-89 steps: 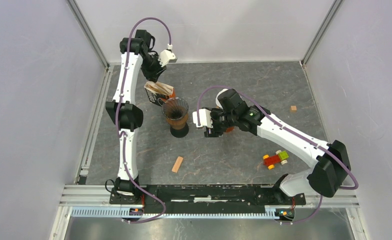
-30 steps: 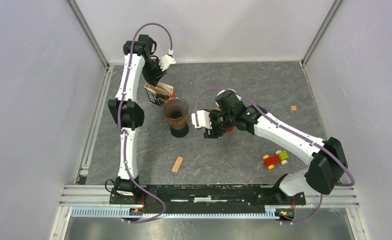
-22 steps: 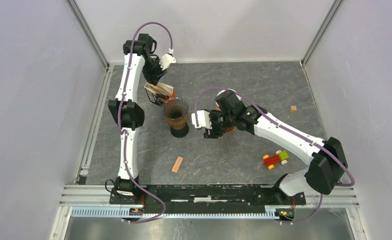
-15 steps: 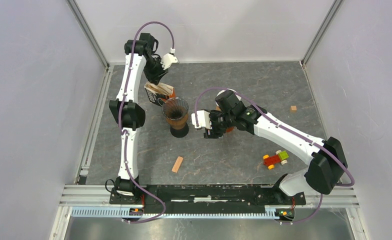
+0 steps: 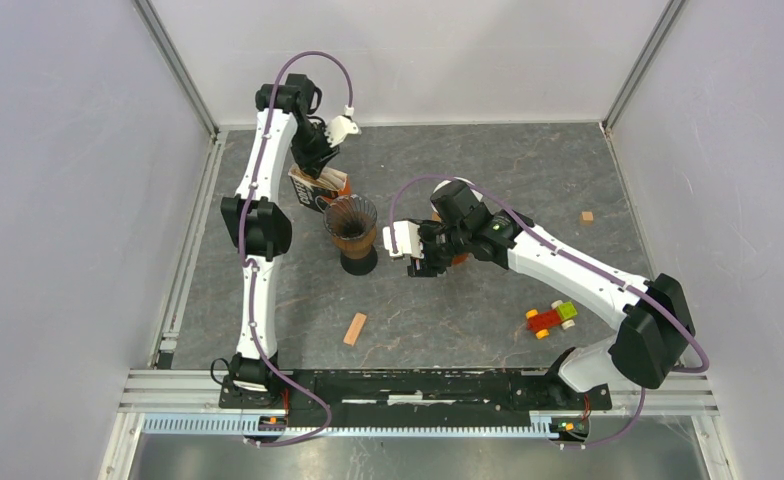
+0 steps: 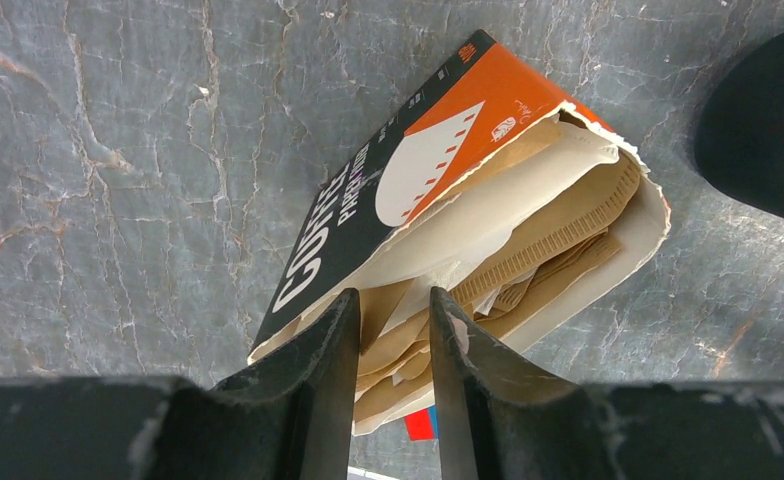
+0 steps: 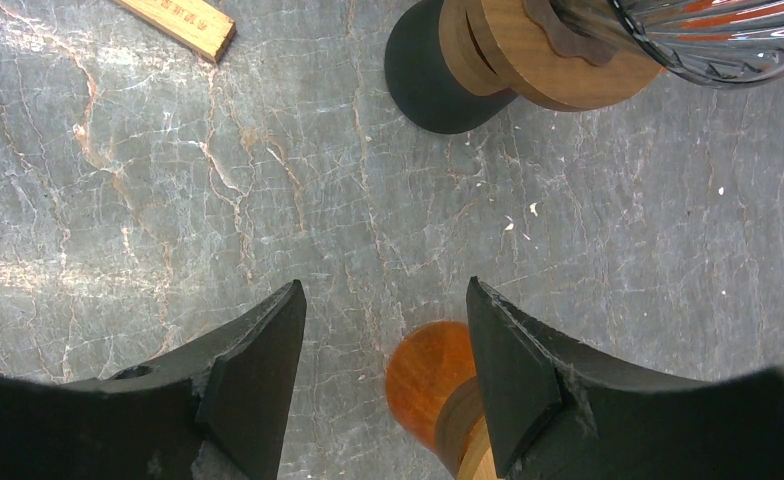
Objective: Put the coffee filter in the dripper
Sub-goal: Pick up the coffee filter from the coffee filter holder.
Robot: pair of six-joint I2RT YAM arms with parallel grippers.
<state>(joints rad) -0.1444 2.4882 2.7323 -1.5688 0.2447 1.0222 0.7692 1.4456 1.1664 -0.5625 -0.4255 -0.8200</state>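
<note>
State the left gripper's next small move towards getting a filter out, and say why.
Probably lower slightly and close. The left gripper hovers with fingers narrowly apart over the brown paper filters sticking out of the torn coffee filter box, pinching none yet; the glass dripper stands beside it.

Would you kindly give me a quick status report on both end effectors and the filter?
Left end effector at the torn filter box, nearly closed on filters, grip unconfirmed. Right end effector open beside dripper. Dripper mouth unobstructed.

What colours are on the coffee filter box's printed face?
The filter box is black and orange with white lettering, clearest in the left wrist view.
</note>
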